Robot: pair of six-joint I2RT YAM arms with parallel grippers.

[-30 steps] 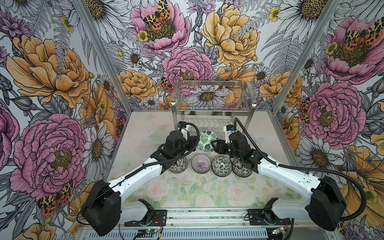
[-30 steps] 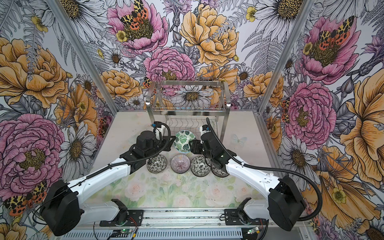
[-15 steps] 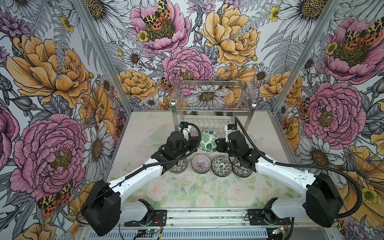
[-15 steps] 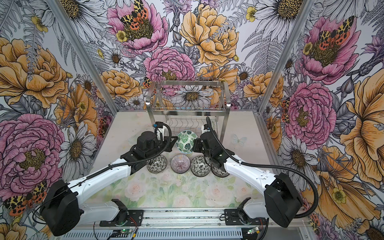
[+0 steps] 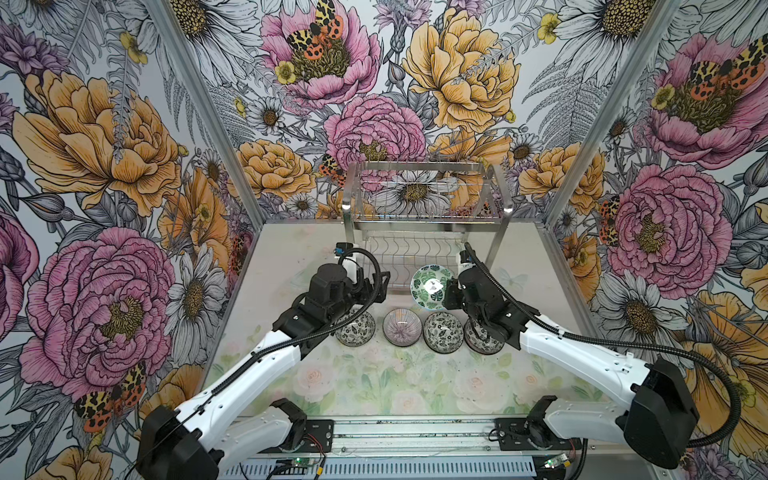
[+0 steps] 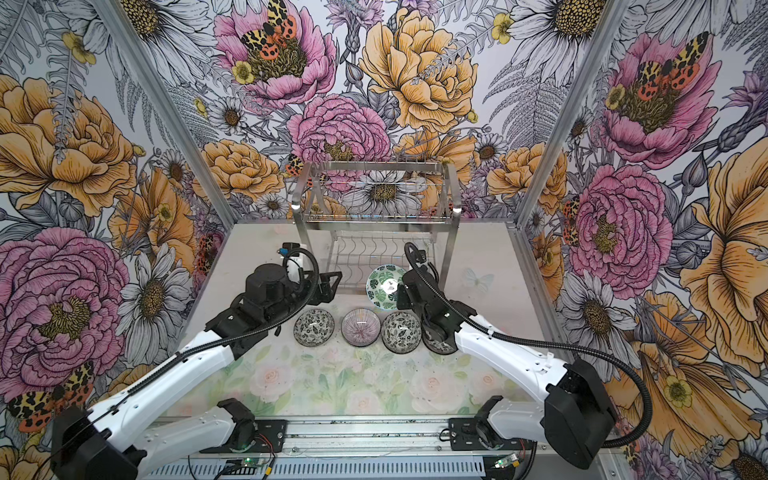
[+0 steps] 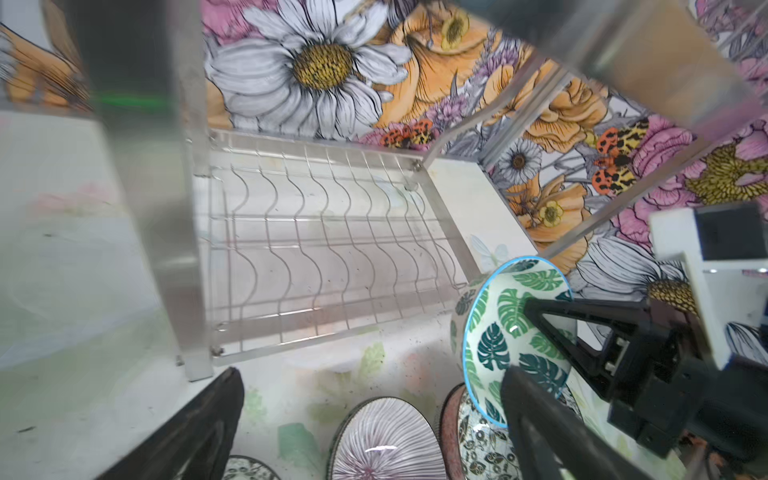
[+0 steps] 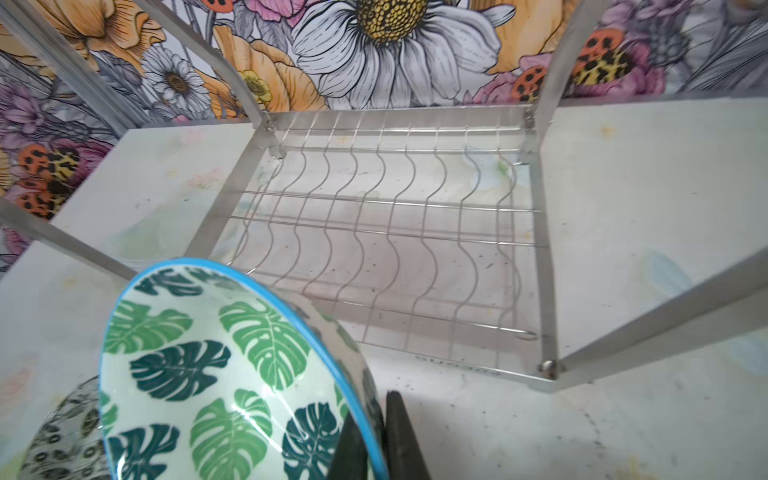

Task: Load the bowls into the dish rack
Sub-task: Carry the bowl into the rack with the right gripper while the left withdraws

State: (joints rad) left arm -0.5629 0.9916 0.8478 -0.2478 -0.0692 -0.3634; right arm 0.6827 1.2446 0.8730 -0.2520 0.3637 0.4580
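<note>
A green-leaf bowl [image 5: 430, 286] [image 6: 384, 287] hangs tilted on edge just in front of the dish rack's [image 5: 424, 222] [image 6: 374, 218] wavy lower shelf. My right gripper [image 5: 449, 293] [image 8: 374, 436] is shut on its blue rim, one finger inside the bowl [image 8: 216, 374] and one outside. My left gripper [image 5: 379, 284] [image 7: 374, 436] stands open to the left of the bowl [image 7: 498, 332], apart from it and holding nothing. On the table lie two black-white floral bowls [image 5: 356, 328] [image 5: 443, 332] with a striped bowl [image 5: 401, 327] between them. The rack's shelves hold nothing.
A fourth bowl with a pink-red outside [image 5: 482, 341] lies half hidden under my right arm, at the row's right end. The rack's flat legs [image 7: 183, 249] [image 8: 544, 232] stand close on either side of the lower shelf. Patterned walls close in the table on three sides.
My right gripper has shut on the green-leaf bowl's rim. My left gripper has opened, let go of it and drawn back to the left. The bowl has shifted slightly right.
</note>
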